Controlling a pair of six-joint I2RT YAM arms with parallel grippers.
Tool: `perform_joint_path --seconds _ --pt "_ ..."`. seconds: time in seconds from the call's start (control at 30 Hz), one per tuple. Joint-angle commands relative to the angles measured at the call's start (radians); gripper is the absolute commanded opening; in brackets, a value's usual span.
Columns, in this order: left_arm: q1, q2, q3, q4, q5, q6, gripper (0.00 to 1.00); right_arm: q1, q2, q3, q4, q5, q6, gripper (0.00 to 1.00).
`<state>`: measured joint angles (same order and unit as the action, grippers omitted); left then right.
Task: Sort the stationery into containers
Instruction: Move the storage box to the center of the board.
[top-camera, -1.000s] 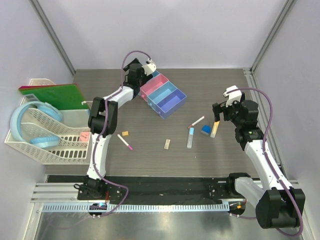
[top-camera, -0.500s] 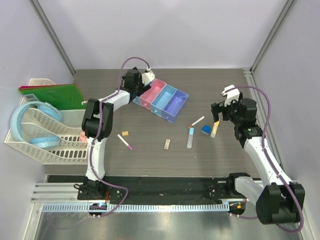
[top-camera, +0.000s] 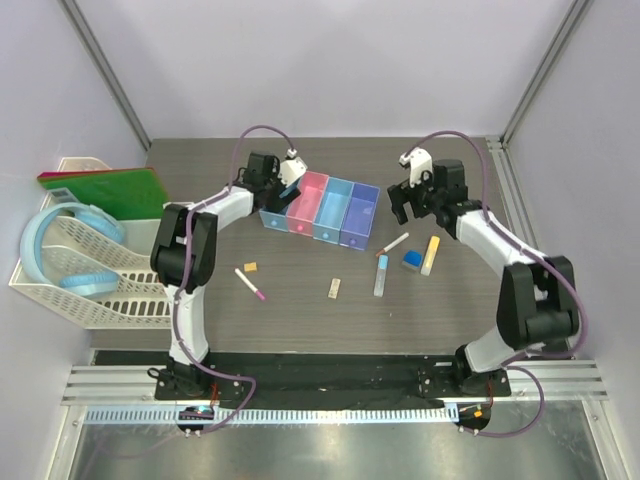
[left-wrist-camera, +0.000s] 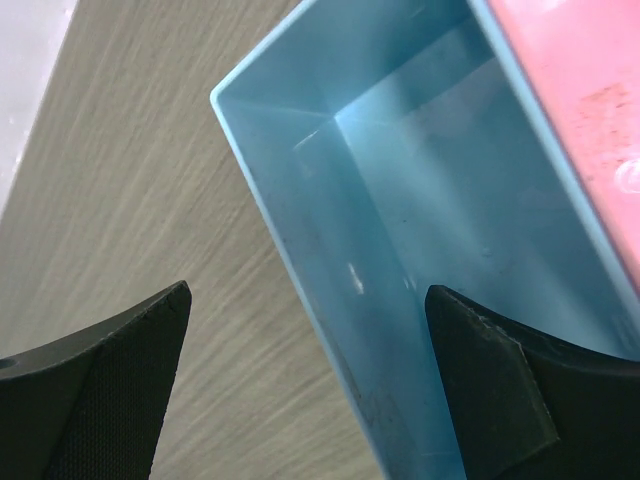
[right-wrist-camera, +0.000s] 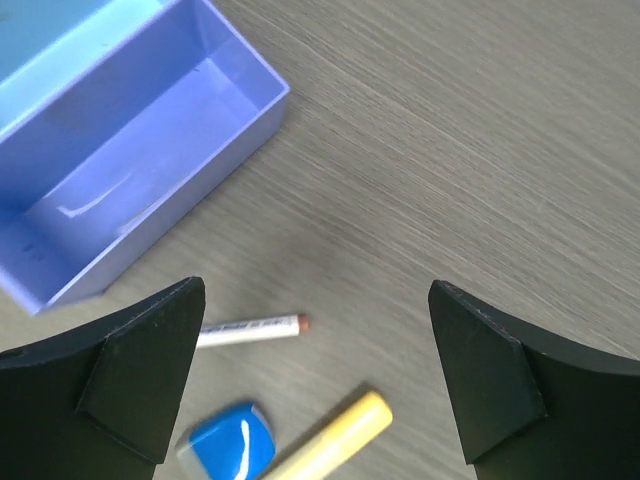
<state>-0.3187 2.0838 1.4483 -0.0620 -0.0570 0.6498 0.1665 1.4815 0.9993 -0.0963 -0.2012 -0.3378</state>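
Note:
The containers (top-camera: 320, 208) are a joined row of four bins at the table's back middle: light blue, pink, light blue, purple. My left gripper (top-camera: 284, 188) is open; its jaws straddle the near wall of the end light blue bin (left-wrist-camera: 400, 200), one finger (left-wrist-camera: 110, 390) outside and one inside. My right gripper (top-camera: 408, 208) is open and empty above the table, beside the purple bin (right-wrist-camera: 140, 160). Below it lie a white pen (right-wrist-camera: 250, 327), a blue block (right-wrist-camera: 225, 447) and a yellow stick (right-wrist-camera: 330, 440). A pale blue tube (top-camera: 381, 275), two tan pieces (top-camera: 334, 288) (top-camera: 251, 266) and a second white pen (top-camera: 250, 284) lie further forward.
A white lattice basket (top-camera: 110, 285) stands at the left with a big blue hoop (top-camera: 45, 245) and a green board (top-camera: 110, 188). Grey walls close in the table at the back and sides.
The bin row has swung round and shifted toward the front with my left gripper at its end. My right arm has moved a little to the left, beside the purple bin.

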Motion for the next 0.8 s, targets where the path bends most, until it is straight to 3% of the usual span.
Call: perform_joint_path --seconds 0.0,0.37,0.77 --pt "-0.003 -0.090 -0.003 -0.064 0.051 -0.061 1.00 0.004 0.132 0.130 -0.017 0.026 0.026 1.00" --pt "-0.022 -0.125 -0.011 -0.116 0.101 -0.099 1.00 0.050 0.377 0.303 -0.045 0.089 0.016 1.00" --pt "-0.060 -0.093 -0.045 -0.137 0.094 -0.091 1.00 0.097 0.510 0.453 -0.057 0.128 0.026 1.00"
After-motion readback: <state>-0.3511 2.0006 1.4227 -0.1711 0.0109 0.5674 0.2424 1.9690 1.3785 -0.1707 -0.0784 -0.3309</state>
